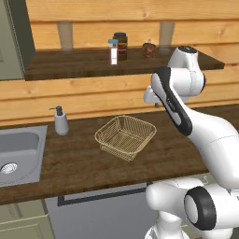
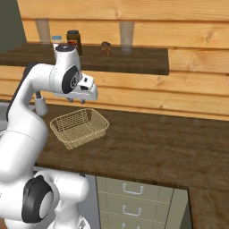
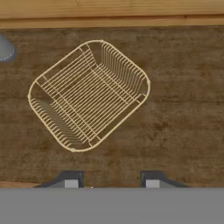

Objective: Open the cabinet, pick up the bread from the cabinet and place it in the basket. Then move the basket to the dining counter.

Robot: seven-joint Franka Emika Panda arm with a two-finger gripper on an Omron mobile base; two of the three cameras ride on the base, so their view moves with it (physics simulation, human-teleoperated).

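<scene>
Gripper held above the dark wood tabletop, fingers spread wide, nothing between them. Basket empty on tabletop just ahead. Bread up on shelf, right of brown jar.

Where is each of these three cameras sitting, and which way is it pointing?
Left base view: behind the arm's left, looking forward and down at the basket, sink and bread; arm rises lower right.
Right base view: behind its right, same basket and bread from the other side; arm lower left.
Hand view: on the hand, looking down at the basket; gripper tips apart at the bottom.
All three share the basket.
</scene>
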